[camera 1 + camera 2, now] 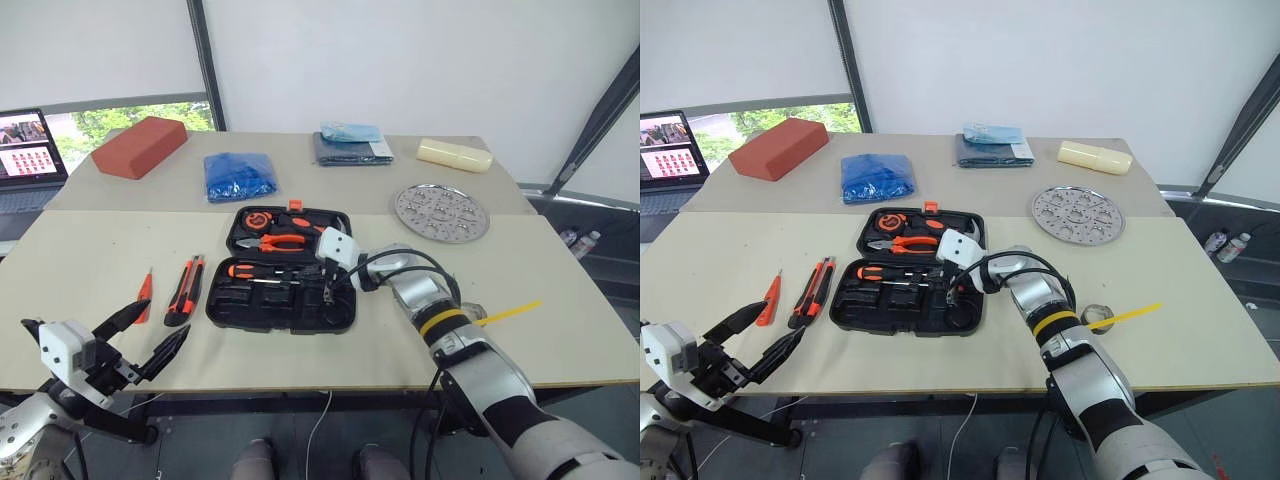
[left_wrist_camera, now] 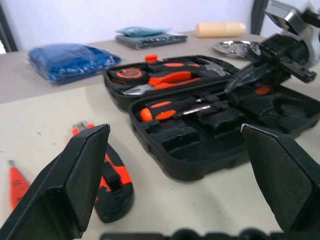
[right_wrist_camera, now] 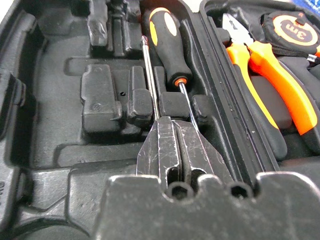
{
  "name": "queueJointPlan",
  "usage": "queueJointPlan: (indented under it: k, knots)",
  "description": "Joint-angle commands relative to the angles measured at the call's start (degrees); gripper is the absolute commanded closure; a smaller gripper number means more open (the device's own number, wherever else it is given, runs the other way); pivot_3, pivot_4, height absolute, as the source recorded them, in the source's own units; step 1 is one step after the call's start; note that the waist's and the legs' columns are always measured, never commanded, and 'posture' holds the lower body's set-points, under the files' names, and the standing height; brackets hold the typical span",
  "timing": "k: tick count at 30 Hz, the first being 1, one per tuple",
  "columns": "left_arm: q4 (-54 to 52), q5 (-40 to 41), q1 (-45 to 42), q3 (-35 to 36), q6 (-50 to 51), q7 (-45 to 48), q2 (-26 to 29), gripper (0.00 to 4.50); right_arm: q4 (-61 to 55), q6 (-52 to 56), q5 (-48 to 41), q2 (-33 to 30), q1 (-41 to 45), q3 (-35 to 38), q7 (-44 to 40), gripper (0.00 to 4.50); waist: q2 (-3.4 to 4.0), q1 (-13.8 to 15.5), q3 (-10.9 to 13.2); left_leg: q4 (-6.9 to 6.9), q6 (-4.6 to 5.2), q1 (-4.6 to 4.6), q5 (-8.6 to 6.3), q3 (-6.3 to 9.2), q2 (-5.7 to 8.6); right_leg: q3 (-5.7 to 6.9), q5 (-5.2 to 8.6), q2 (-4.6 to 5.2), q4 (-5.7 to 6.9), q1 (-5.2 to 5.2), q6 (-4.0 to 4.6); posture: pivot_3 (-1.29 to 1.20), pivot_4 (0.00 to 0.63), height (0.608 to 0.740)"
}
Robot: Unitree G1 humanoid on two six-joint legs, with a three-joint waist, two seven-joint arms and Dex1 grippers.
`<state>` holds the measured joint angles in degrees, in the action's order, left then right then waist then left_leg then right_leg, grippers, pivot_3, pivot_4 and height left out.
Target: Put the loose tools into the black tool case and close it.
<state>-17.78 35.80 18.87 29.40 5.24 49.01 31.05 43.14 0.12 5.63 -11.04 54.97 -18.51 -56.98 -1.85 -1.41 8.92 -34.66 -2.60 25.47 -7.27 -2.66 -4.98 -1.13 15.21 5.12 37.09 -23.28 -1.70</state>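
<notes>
The black tool case (image 1: 262, 312) lies open at mid-table. One long screwdriver (image 3: 167, 45) with a black-and-orange handle lies in a slot of it. A second thin shaft (image 3: 150, 80) runs beside that one and ends under my right gripper (image 1: 329, 293), which is shut and tipped down into the case. The utility knife (image 1: 183, 290) and the small orange screwdriver (image 1: 145, 292) lie on the table left of the case. My left gripper (image 1: 167, 318) hangs open at the table's front edge, just short of those two, with nothing between its fingers.
Orange pliers (image 1: 280, 241) and a tape measure (image 1: 258, 218) sit in the case's far half. Along the back are a red brick (image 1: 140, 146), a blue bundle (image 1: 240, 175), folded cloth (image 1: 352, 143) and a cream block (image 1: 454, 154). A perforated metal disc (image 1: 441, 212) and a yellow strip (image 1: 508, 313) lie to the right.
</notes>
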Motion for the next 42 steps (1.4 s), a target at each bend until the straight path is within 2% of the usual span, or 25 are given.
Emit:
queueJointPlan:
  k: [1,5,10,14,19,22,23,24,29,32,36,39,42]
  knots:
    - [-2.0,-0.7,0.5,0.3,0.2,-0.6,1.0,0.0,0.0,1.6,3.2,-0.9,-1.1,-3.0,-1.1,4.42,0.0,0.0,0.0,0.0,0.0,-0.04,0.0,0.0,0.0,0.0,0.02,0.0,0.0,-0.01,0.04,0.0,0.15,0.74]
    - [-1.6,-1.3,1.6,0.9,0.3,-1.4,1.0,0.0,-1.1,0.9,4.5,-1.1,-1.8,-4.4,-1.1,4.42,0.0,0.0,0.0,0.0,-0.02,-0.19,-0.02,0.0,0.0,0.01,0.06,0.04,-0.02,-0.03,0.09,0.0,0.15,0.74]
    - [-2.5,3.3,4.9,5.9,1.2,-3.7,-1.4,0.0,-3.9,-6.1,-3.7,-1.0,-1.6,3.3,-2.2,4.42,-0.03,-0.2,0.0,0.02,-0.03,-0.19,-0.02,0.0,0.0,0.01,0.06,0.05,-0.02,-0.04,0.11,0.0,0.15,0.74]
    - [0.5,4.6,10.3,12.6,-1.1,-4.4,-4.6,0.0,-8.5,-8.8,-13.0,-4.5,-4.9,10.3,-8.5,3.42,-0.05,-0.3,0.0,0.03,0.01,0.17,0.0,-0.02,0.0,0.0,-0.03,0.05,-0.03,-0.06,-0.06,0.0,0.15,0.74]
    - [5.9,3.5,15.6,18.7,-3.0,-5.6,-6.9,0.0,-16.6,-9.6,-24.7,-8.4,-12.9,17.0,-17.6,1.68,-0.07,-0.3,0.0,0.07,0.04,0.12,-0.01,-0.02,0.0,0.02,0.09,0.04,-0.1,-0.03,-0.12,0.0,0.15,0.74]
    - [9.0,2.5,18.9,21.3,-1.8,-8.1,-7.5,0.0,-20.9,-9.1,-29.0,-12.0,-18.9,19.9,-22.0,0.69,-0.09,-0.2,0.0,0.13,0.01,0.0,-0.02,0.0,-0.01,0.06,0.25,0.07,-0.11,-0.02,-0.02,0.0,0.15,0.74]
    - [9.2,1.9,19.8,21.6,-0.7,-9.5,-7.4,0.0,-21.9,-9.1,-29.4,-12.9,-20.4,20.5,-22.3,0.23,-0.1,-0.2,0.0,0.12,0.0,0.0,-0.03,-0.01,0.0,0.06,0.31,0.1,-0.15,-0.1,-0.08,0.0,0.15,0.74]
    - [9.1,2.0,20.3,22.0,0.9,-11.2,-7.2,0.0,-23.0,-8.1,-30.1,-14.2,-22.0,21.0,-22.6,0.02,-0.1,-0.2,0.0,0.11,-0.01,-0.01,-0.03,-0.02,0.02,0.06,0.36,0.14,-0.26,-0.12,-0.17,0.0,0.15,0.74]
    - [5.6,4.7,20.0,22.8,7.2,-16.1,-5.4,0.0,-26.2,-6.9,-31.3,-16.9,-25.6,22.4,-21.7,0.02,-0.12,-0.2,0.1,0.06,-0.13,0.01,-0.11,-0.05,0.04,0.08,0.39,0.26,-0.27,-0.26,-0.27,0.0,0.15,0.74]
    - [-0.7,9.4,16.7,21.1,15.8,-19.5,-0.8,0.0,-28.6,-6.7,-31.5,-17.2,-25.4,23.0,-20.0,0.02,-0.2,0.2,0.1,0.06,-0.14,0.02,-0.12,-0.03,0.02,0.13,0.36,0.26,-0.24,-0.31,-0.25,0.0,0.15,0.74]
    - [-4.5,12.5,6.8,16.9,33.8,-31.7,9.0,0.0,-33.2,-4.4,-32.5,-17.1,-24.0,21.5,-20.0,0.02,-0.15,1.0,0.2,0.06,-0.15,0.06,-0.11,-0.04,0.04,0.13,0.25,0.27,-0.13,-0.37,-0.18,0.0,0.15,0.74]
    - [-4.2,16.7,-2.4,13.5,43.0,-37.3,12.4,0.0,-35.2,-2.4,-33.1,-17.0,-23.2,20.5,-20.1,0.02,-0.16,0.7,0.2,0.02,-0.16,0.05,-0.1,-0.06,0.04,0.11,0.15,0.23,-0.15,-0.34,-0.23,0.0,0.15,0.74]
    - [0.0,15.0,-12.3,8.3,47.3,-41.1,13.4,0.0,-35.9,-1.3,-33.3,-16.7,-22.5,20.2,-19.7,0.02,-0.18,0.6,0.2,0.02,-0.11,0.05,-0.08,-0.05,0.04,0.1,-0.11,0.15,-0.15,-0.04,-0.15,0.0,0.15,0.74]
